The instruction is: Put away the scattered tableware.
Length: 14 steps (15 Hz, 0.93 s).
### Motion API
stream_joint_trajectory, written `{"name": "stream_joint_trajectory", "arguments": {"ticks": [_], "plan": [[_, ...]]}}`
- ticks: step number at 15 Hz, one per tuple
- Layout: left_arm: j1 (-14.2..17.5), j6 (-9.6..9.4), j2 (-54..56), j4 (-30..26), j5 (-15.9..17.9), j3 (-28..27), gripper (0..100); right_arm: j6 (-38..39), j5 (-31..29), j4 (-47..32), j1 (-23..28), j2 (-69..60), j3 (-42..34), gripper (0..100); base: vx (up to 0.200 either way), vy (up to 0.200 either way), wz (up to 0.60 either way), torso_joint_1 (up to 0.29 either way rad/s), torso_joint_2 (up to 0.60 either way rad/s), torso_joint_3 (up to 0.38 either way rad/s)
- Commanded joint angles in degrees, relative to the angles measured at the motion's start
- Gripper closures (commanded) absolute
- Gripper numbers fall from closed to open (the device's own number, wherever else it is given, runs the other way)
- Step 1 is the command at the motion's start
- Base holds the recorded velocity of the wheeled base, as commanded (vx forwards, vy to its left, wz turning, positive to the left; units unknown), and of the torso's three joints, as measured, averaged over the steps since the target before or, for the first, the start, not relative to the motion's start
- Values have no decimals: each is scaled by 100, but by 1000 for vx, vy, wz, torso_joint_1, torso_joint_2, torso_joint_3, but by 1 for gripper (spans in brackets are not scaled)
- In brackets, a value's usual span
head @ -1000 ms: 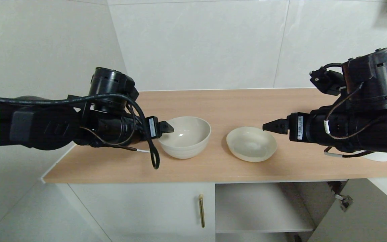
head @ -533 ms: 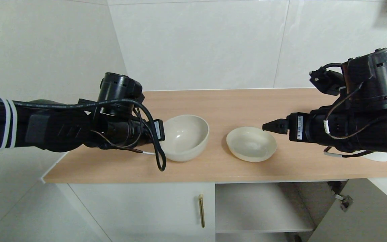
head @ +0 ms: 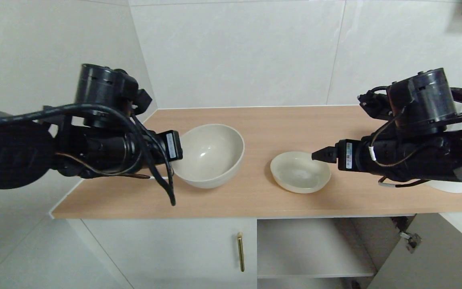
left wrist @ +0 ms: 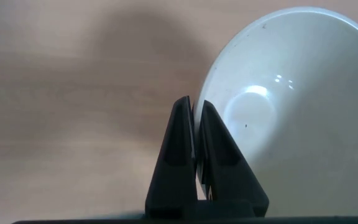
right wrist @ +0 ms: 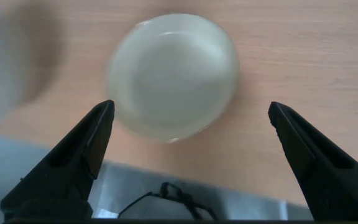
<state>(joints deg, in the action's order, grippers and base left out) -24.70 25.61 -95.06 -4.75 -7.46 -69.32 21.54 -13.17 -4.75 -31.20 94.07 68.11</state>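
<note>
My left gripper [left wrist: 194, 102] pinches the rim of the tipped big bowl [head: 209, 154]. My right gripper [head: 319, 154] is wide open, holding nothing, over the small bowl [head: 300, 171].

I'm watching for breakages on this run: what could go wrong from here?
One: the left gripper pinches just the rim of the large round cream bowl, which is tilted, so it could slip and fall on the wooden countertop. Two: the open right gripper sits by the small shallow cream dish near the counter's front edge; a clumsy approach might nudge it off.
</note>
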Motion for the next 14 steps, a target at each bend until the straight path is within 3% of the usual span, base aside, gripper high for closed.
{"name": "stream_joint_trajectory", "arguments": {"ticks": [1,10,11,14], "plan": [[-17,-12,840,18,-1,129,100,-1,-274,1,272,691,229,0,0,0,0,0,0,0],[-61,-21,990,18,8,155,100,193,-353,335,298,1421,387,0,0,0,0,0,0,0],[-61,-21,990,18,8,164,100,193,-353,344,298,1421,379,100,0,0,0,0,0,0],[-53,-21,998,18,8,164,100,184,-353,344,289,1429,361,100,0,0,0,0,0,0]]}}
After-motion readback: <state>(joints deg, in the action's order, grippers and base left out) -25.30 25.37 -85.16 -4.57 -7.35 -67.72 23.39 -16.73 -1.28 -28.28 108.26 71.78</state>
